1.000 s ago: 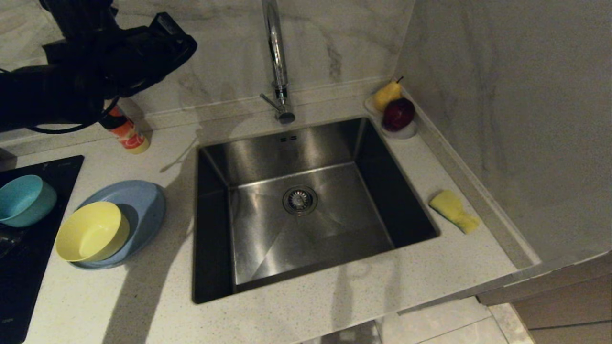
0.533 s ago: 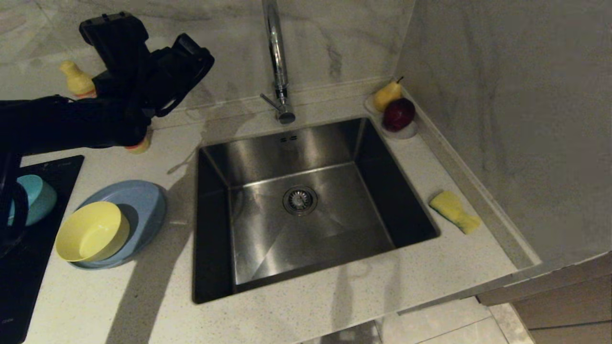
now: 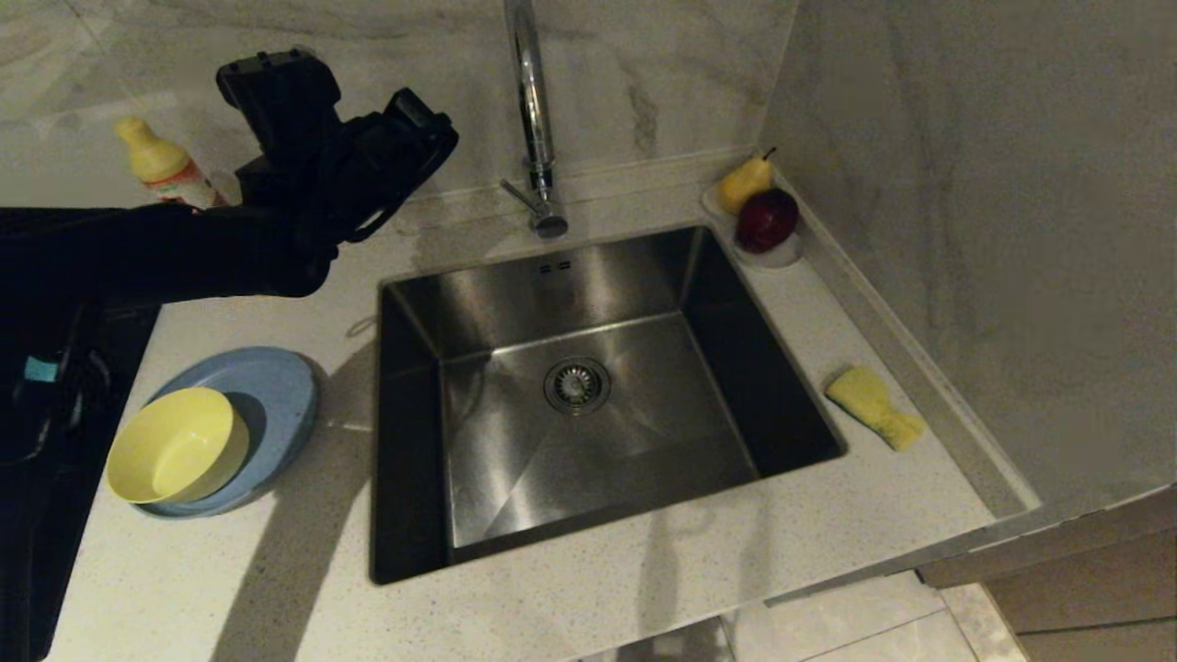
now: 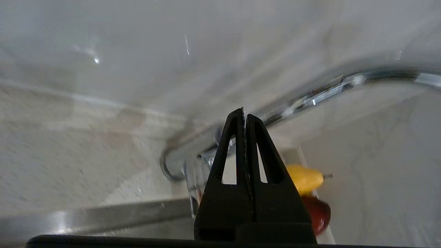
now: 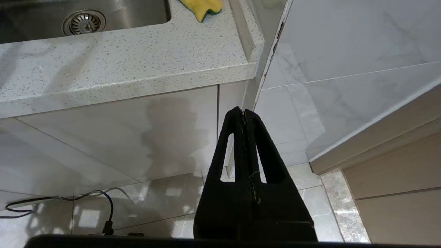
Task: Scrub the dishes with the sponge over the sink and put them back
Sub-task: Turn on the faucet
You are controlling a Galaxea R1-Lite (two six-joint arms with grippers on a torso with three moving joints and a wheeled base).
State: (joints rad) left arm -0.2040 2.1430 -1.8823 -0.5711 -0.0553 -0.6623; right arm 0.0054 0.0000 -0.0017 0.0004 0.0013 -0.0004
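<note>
Left gripper (image 4: 244, 115) fully closed, holding nothing, raised above the worktop's (image 3: 570, 616) rear left area near the tap (image 3: 531, 101); right gripper (image 5: 244, 114) likewise closed and empty, parked below the worktop's front edge, over the tiled floor (image 5: 165, 210). Label on the bottle (image 3: 165, 170) at the rear wall cannot be read. Sponge (image 3: 872, 405) lies at the right edge, beside the sink (image 3: 588, 386); yellow bowl (image 3: 177, 444) sits on the blue plate (image 3: 271, 391) at the left edge; teal bowl mostly hidden by the arm. Worktop pale speckled stone; walls marble-patterned; pear (image 3: 743, 182) and dark red fruit (image 3: 766, 219) in the rear right corner.
</note>
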